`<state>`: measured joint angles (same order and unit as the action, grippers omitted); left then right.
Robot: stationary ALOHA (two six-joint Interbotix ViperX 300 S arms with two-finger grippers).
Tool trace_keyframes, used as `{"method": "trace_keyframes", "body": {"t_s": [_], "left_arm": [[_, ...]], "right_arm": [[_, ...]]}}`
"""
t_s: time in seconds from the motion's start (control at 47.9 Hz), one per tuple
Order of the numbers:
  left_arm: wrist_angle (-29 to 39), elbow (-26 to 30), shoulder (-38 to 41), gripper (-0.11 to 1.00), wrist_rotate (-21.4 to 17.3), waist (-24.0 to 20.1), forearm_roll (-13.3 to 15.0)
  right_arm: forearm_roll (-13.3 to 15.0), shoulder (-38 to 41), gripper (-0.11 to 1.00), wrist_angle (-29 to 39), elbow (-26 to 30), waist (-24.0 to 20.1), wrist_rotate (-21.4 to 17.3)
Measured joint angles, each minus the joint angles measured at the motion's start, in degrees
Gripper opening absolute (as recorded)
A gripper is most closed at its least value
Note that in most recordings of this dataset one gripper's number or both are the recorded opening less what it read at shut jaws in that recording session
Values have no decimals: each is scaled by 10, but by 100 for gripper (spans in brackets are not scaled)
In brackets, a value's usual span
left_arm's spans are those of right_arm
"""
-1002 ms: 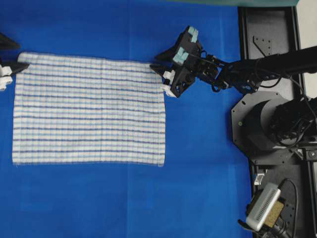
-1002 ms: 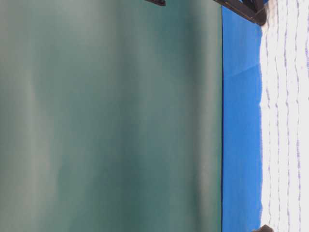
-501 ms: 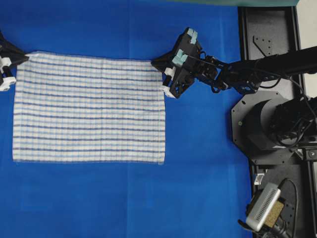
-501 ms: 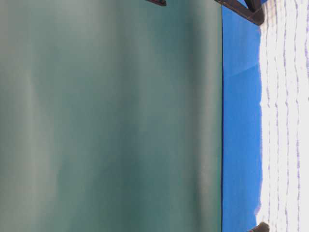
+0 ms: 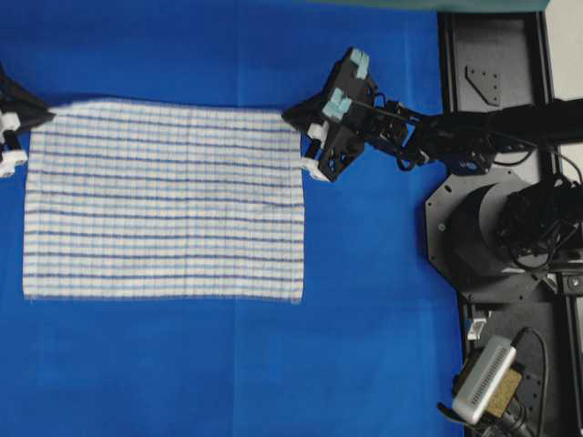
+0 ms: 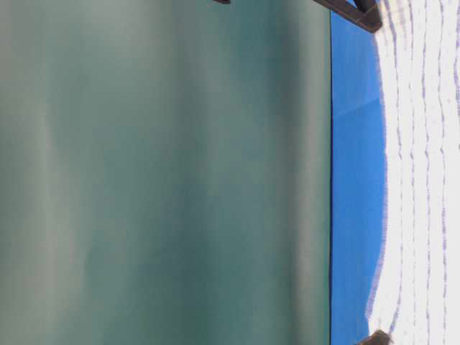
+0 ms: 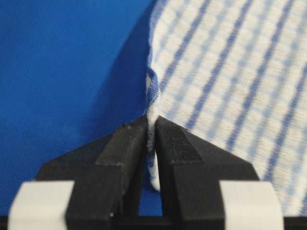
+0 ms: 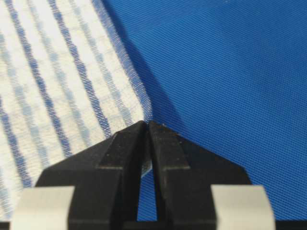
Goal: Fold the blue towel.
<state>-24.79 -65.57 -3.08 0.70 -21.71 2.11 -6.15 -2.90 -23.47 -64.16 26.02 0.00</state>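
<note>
**benchrat:** Overhead exterior view: the blue-striped white towel [image 5: 164, 200] is lying flat and fully spread in the left-centre of the frame, long side running left to right. No fold in it yet, so I'd say this is the very start. What is done: both top corners are grabbed. The left gripper [image 5: 41, 116] sits at the upper left corner, the right gripper [image 5: 293, 116] at the upper right.

**foldfan:** Are they actually holding, or just parked next to it?

**benchrat:** Holding. In the left wrist view the fingers [image 7: 129, 143] are pinched nearly together with a sliver of white hem between them, and the right gripper [image 8: 146, 125] looks the same, clamped on the corner's edge. The table-level view suggests the top edge is a bit raised at the corners, but it's blurry.

**foldfan:** Room to move?

**benchrat:** Plenty, I think. The blue table covering [image 5: 228, 364] is bare below the towel's bottom edge and above its top. The left edge sits close to the frame border. The black robot base [image 5: 501, 228] on the right is well apart from the towel. Still left: carrying the top edge over to the bottom one.
</note>
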Motion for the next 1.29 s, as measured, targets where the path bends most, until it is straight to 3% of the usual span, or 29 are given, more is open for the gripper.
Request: {"method": "trace_keyframes", "body": {"t_s": [0.188,0.606,0.856,1.044,1.295], "left_arm": [[23,-5,-33,4,1,33,4],[54,-27,-108,4,65,171,7],[56,-29,-124,4,112,262,7],[56,-29,-124,4,130,301,7],[55,-27,-124,4,151,333,7]], "right_arm": [[-16,-43,17,33,-10,-34,-4],[-132,-154,17,75,-51,-184,-11],[-200,-163,17,91,-52,-280,-12],[-250,-162,17,91,-51,-335,-11],[-287,-140,17,91,-35,-384,-11]]}}
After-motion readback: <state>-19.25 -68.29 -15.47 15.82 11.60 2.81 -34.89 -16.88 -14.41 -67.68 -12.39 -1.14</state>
